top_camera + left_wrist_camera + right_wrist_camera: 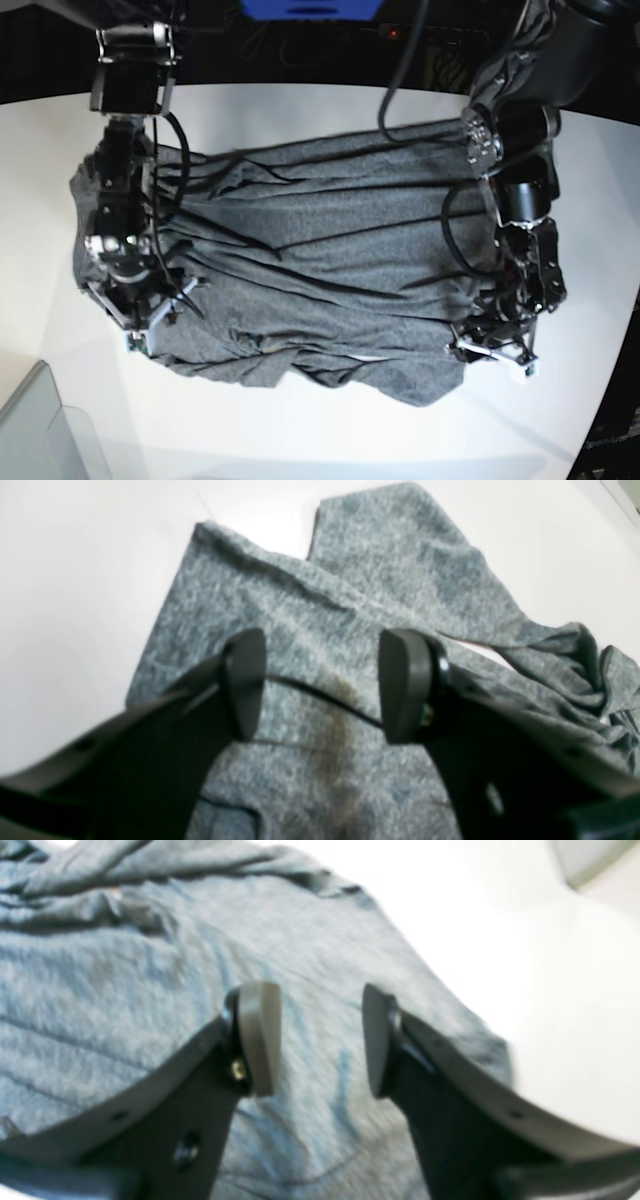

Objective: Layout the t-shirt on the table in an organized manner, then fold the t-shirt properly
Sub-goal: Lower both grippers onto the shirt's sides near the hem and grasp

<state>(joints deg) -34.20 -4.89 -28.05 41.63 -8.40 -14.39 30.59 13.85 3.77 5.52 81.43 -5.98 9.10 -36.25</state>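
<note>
Layout stage judged only partly done: the t-shirt (320, 270) is spread wide across the middle of the counter (300, 440), but long creases are seen running across the body, the hem toward the near edge is bunched and uneven, and cloth is seen in loose folds at the right edge of the left wrist view. No fold is made yet; flattening, squaring of the edges and all folds are judged as left. The left tool (320, 685) is seen with its jaws parted to a middling gap, nothing pinched between them; grey cloth lies directly beneath and between the pads, and a thin dark crease is seen crossing the gap. Contact with the cloth cannot be told from this view. The right tool (320, 1040) is likewise parted about midway, empty, held over the shirt close to its edge, bare white counter just beside it. In the base view both tools are placed over opposite ends of the shirt, toward its near-edge corners. A translucent bin corner (40, 430) is seen at the counter's near corner, apart from the cloth. Next move is judged to need a grasp at each near corner and a pull outward.
</note>
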